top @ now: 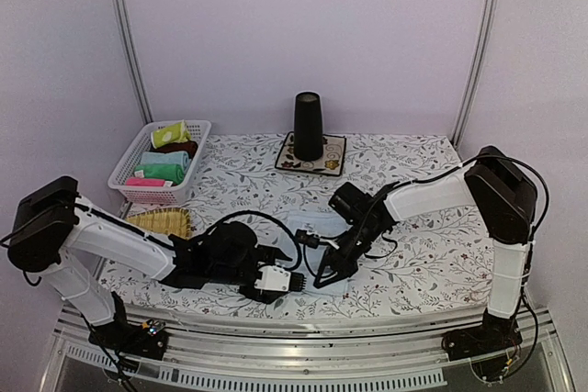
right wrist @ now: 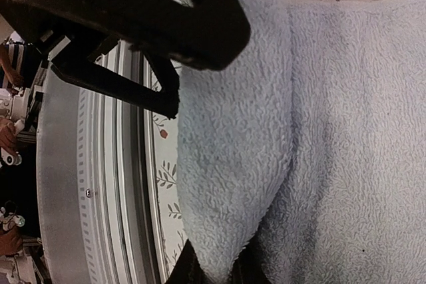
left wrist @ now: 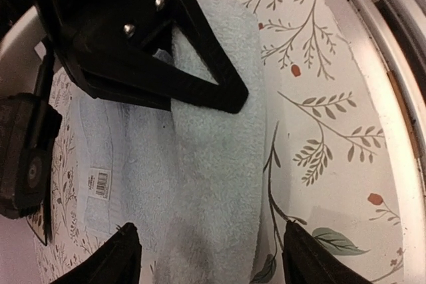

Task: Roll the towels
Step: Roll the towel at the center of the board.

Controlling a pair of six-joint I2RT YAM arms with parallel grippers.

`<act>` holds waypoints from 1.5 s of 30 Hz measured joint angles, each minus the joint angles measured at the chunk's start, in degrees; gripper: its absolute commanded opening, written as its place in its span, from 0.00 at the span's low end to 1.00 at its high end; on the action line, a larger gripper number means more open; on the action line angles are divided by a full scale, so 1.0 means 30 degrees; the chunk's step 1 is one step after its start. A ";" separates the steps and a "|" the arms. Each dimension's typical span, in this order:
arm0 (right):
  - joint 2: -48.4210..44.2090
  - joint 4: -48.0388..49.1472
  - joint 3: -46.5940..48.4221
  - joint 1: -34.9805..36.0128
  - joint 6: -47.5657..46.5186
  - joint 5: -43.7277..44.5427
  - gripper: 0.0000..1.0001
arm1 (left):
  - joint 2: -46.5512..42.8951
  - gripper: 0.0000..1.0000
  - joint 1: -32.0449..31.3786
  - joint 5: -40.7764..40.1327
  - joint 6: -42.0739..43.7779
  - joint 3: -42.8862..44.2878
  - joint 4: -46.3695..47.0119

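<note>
The rolled part of the light blue towel (left wrist: 219, 157) lay just beside the table's near edge (top: 303, 337), at its middle, so I had little room there. My left gripper (left wrist: 212, 254) stood open astride that roll, its arm stretched low along the near edge. The right gripper (right wrist: 216, 272) was pinched closed on the roll's fold, its arm bent down from the right. Bare tablecloth (top: 432, 254) spread toward the right edge. Farther back sat a straw tray (top: 163, 220), a white basket (top: 124, 174) holding a yellow-green towel (top: 170, 134), and a black cup (top: 308, 126) on a flowered mat (top: 333, 164).
</note>
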 measured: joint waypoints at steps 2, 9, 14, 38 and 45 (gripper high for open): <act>0.0051 -0.0095 0.0000 -0.0124 0.0073 -0.0328 0.12 | 0.0328 0.70 -0.0109 0.0015 0.0153 0.0197 0.0000; 0.0255 -0.0379 0.0000 -0.0270 0.0124 -0.0874 0.13 | 0.1829 0.52 -0.0160 -0.0022 0.0226 0.0903 -0.0138; 0.0379 -0.0510 0.0000 -0.0277 0.0124 -0.0911 0.18 | 0.3118 0.23 -0.0160 -0.0015 0.0029 0.2069 -0.0590; -0.8291 -0.0204 -0.2273 -0.1530 -0.0350 0.7876 0.99 | 0.5034 0.00 0.2251 0.7402 -0.2987 0.6870 -0.8182; -1.2407 0.1253 -0.5603 -0.1530 -0.0401 1.0783 0.99 | 0.5574 0.00 0.3198 0.9595 -0.3599 0.7614 -0.9275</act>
